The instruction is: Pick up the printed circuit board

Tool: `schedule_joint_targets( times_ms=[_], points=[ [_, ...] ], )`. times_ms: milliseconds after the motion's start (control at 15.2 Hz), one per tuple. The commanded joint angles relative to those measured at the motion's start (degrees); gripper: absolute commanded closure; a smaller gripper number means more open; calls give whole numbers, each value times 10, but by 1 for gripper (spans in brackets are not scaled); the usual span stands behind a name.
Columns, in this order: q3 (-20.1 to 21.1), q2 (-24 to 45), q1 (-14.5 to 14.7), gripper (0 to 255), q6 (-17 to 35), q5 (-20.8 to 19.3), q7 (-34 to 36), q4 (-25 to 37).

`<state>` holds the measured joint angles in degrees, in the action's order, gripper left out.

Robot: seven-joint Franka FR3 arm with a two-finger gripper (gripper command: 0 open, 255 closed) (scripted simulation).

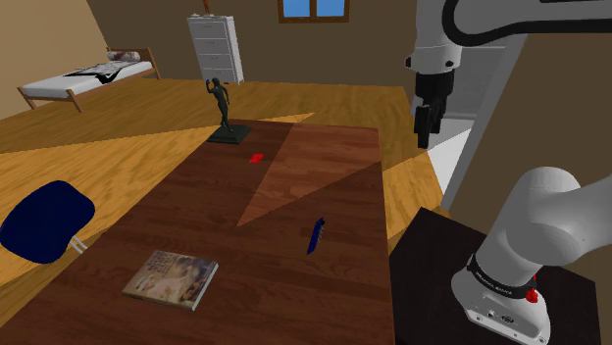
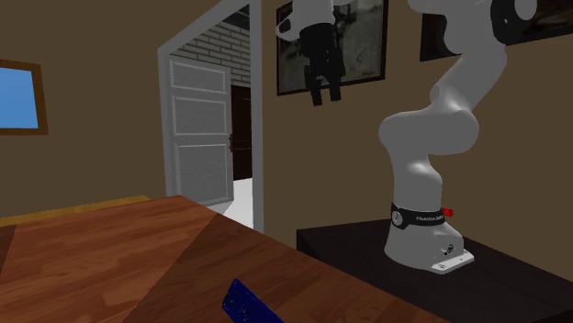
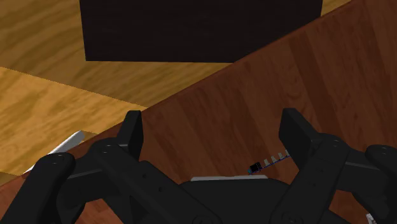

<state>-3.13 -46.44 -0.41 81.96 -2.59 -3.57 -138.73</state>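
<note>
The printed circuit board (image 1: 315, 235) is a small dark blue strip lying on the brown wooden table (image 1: 196, 216), toward the shoulder view's right side and close to the stand. Its blue end (image 2: 250, 303) also shows low in the second exterior view. My black gripper (image 1: 424, 137) hangs high in the air, well above the table's edge near the stand and far from the board. In the wrist view the fingers (image 3: 132, 132) stand wide apart with nothing between them, and the board (image 3: 267, 162) appears small far below, near one finger. The gripper (image 2: 326, 96) is open and empty.
A dark figurine (image 1: 224, 108) stands at the table's far end with a small red object (image 1: 256, 157) near it. A book (image 1: 172, 277) lies at the near left corner. A blue chair (image 1: 44, 221) sits beside the table. The dark stand (image 1: 432, 255) adjoins the table's right edge.
</note>
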Motion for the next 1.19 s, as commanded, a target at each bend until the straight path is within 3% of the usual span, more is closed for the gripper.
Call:
schedule_joint_targets(
  times_ms=[0,660,1122],
  points=[
    [0,0,0,0,0,0,0,0],
    [-15,41,26,0,252,93,9,-152],
    [-27,145,78,0,453,190,-22,-205]
  ],
)
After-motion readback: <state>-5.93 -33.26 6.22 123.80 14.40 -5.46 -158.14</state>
